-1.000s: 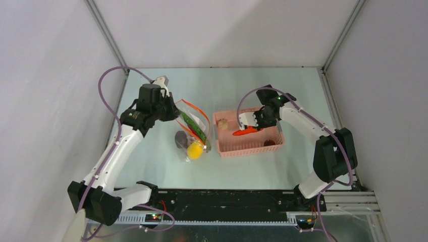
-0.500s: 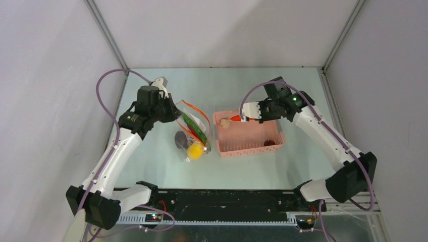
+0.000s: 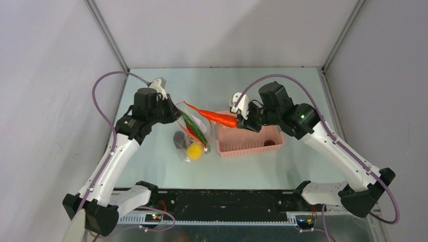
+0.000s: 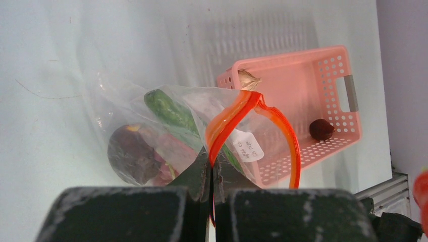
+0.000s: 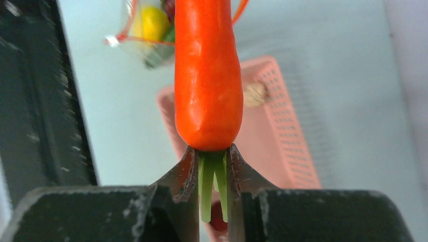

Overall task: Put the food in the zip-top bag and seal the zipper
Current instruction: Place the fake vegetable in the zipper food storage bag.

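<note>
The clear zip-top bag lies left of the pink basket, mouth held up. My left gripper is shut on its orange-red zipper, which bows into an open loop. Inside are a yellow lemon, a long green pod and a dark round fruit. My right gripper is shut on the green stem of the orange carrot, held level above the basket's left end with its tip at the bag's mouth. In the right wrist view the carrot points away from my gripper.
The pink mesh basket stands right of the bag. It holds a dark red piece at its right end and a beige garlic-like piece at its far left corner. The black base rail runs along the near edge.
My right gripper has lifted the orange carrot out of the basket, carried it left and turned its tip toward the bag's mouth. The left gripper still holds the zipper, hardly moved.
</note>
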